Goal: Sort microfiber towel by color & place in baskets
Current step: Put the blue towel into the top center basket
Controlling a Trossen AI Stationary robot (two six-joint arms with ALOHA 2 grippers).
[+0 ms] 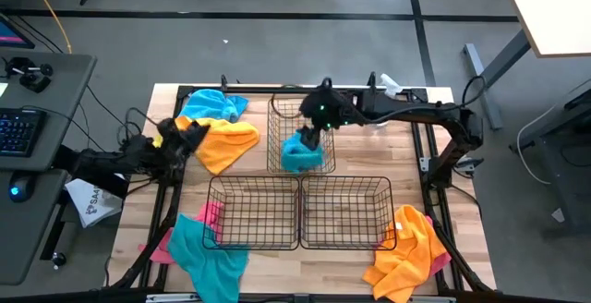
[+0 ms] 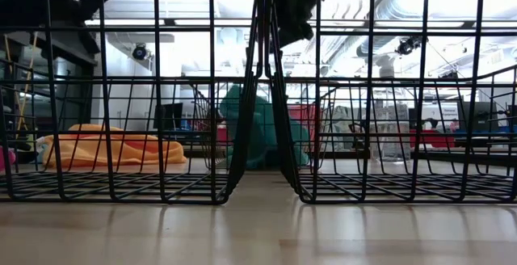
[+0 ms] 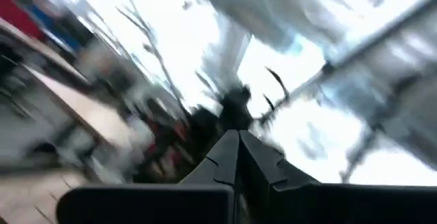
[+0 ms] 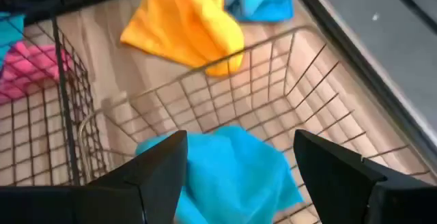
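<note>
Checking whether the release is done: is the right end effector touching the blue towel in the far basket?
Apart. The right wrist view shows the right end effector open, both fingers spread clear above the blue towel lying in the basket.

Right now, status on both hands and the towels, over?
Right hand open above the far basket, blue towel inside. Left hand shut, empty, by the orange towel. Both near baskets empty. Nothing in the way.

Even, bright overhead light; left wrist view smeared by blur, low view backlit, glaring.
</note>
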